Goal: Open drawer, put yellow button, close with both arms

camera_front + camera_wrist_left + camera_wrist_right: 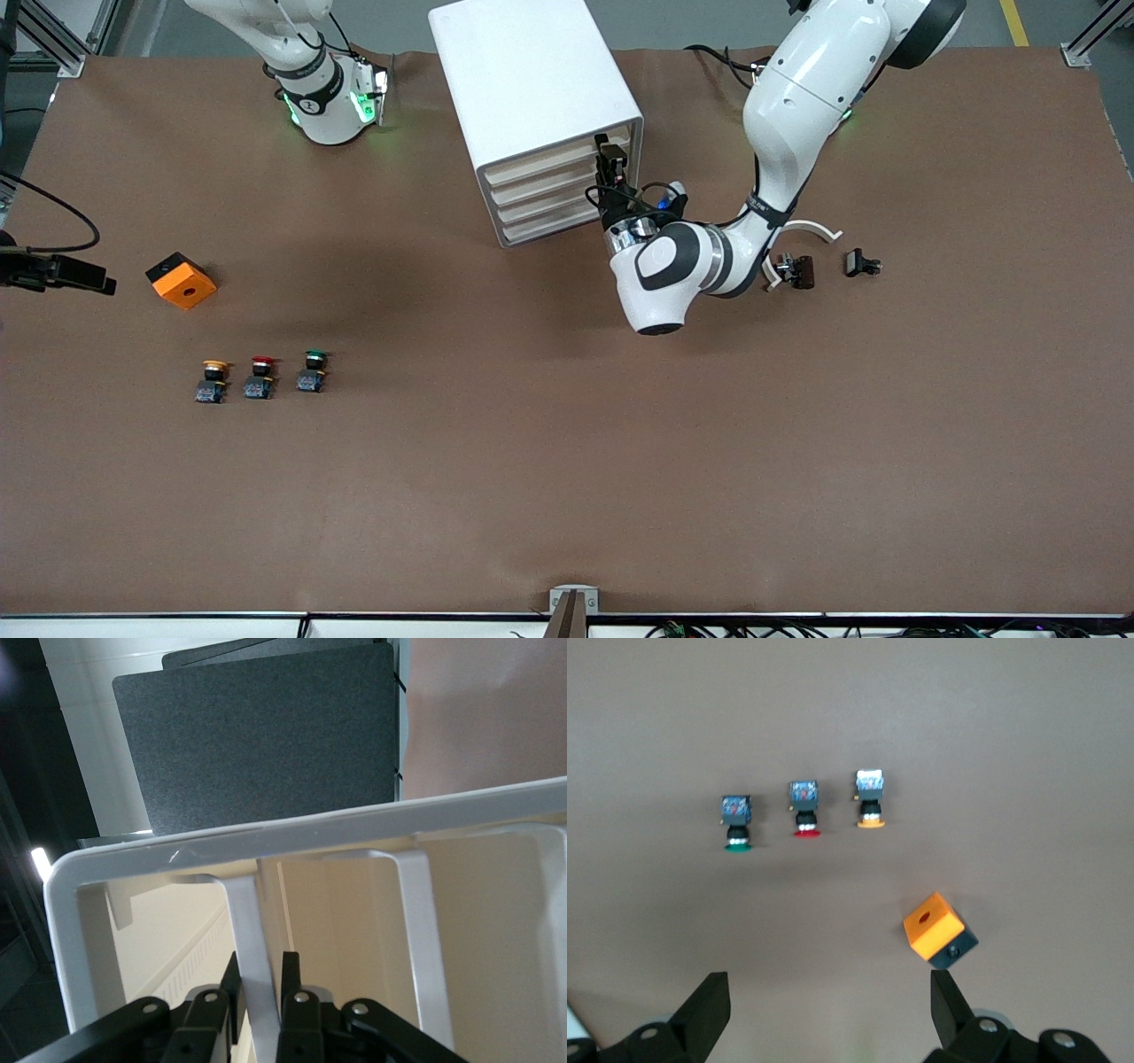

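Note:
A white cabinet [523, 80] stands between the arm bases, and the drawer [549, 161] is its uppermost one. It lies about level with the three drawers below it. My left gripper [611, 168] is at that drawer's end nearest the left arm. In the left wrist view the left gripper [260, 970] is shut on a thin white handle bar [246, 912]. The yellow button [213, 379] stands toward the right arm's end, also seen as the yellow button [870, 799]. My right gripper [84, 276] hangs open and empty at that table end, seen from the wrist as the right gripper [828, 1010].
A red button [260, 377] and a green button [312, 370] stand in a row beside the yellow one. An orange box [182, 280] lies farther from the front camera than they do. Small black parts [795, 270] and a white curved piece [811, 229] lie by the left arm.

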Controlling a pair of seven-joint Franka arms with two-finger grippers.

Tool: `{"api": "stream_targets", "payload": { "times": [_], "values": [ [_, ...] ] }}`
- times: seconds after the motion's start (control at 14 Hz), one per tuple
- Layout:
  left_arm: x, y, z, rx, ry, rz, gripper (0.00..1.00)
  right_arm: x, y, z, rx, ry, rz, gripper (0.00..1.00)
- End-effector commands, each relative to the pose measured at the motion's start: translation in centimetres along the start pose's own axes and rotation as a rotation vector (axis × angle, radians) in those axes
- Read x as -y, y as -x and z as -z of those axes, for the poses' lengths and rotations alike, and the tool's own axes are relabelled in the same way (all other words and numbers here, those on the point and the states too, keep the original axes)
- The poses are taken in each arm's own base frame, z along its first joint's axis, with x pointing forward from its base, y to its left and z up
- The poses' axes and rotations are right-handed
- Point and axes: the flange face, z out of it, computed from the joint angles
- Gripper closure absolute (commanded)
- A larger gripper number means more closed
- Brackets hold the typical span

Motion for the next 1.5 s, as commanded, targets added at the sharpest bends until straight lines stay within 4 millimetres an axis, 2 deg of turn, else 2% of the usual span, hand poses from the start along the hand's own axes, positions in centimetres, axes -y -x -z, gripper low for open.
{"api": "stream_targets", "payload": {
  "times": [0.0, 0.14, 0.29, 0.5, 0.64, 0.86, 0.93, 1.0, 1.21, 1.43],
  "values": [
    [0.7, -0.3, 0.3, 0.014, -0.007, 0.015, 0.81, -0.9, -1.5, -4.6, -0.034, 0.004, -0.020, 0.00],
    [0.9, -0.6, 0.8, 0.020, -0.008, 0.014, 0.81, -1.3, -2.0, -8.2, -0.080, 0.009, -0.044, 0.00],
    [1.1, -1.1, 2.2, 0.043, 0.001, 0.008, 0.81, -1.8, -3.0, -12.1, -0.116, 0.015, -0.053, 0.00],
    [1.5, -1.9, 4.2, 0.078, 0.012, 0.016, 0.81, -3.7, -4.5, -18.3, -0.173, 0.022, -0.081, 0.00],
    [1.9, -2.2, 5.3, 0.096, 0.020, 0.010, 0.81, -3.8, -5.3, -21.5, -0.208, 0.030, -0.081, 0.00],
    [1.8, -2.3, 5.2, 0.098, 0.017, 0.012, 0.81, -3.7, -5.8, -26.3, -0.273, 0.041, -0.082, 0.00],
    [1.8, -2.1, 5.1, 0.096, 0.017, 0.011, 0.77, -3.6, -5.8, -27.8, -0.280, 0.040, -0.082, 0.00],
    [1.8, -2.1, 5.0, 0.094, 0.017, 0.012, 0.73, -3.2, -6.1, -29.2, -0.278, 0.031, -0.086, 0.00],
    [1.8, -1.9, 4.8, 0.090, 0.018, 0.014, 0.72, -1.9, -6.1, -32.3, -0.264, 0.012, -0.080, 0.00],
    [1.6, -1.6, 4.0, 0.076, 0.012, 0.019, 0.72, -1.6, -6.1, -33.1, -0.268, 0.013, -0.068, 0.00]
  ]
}}
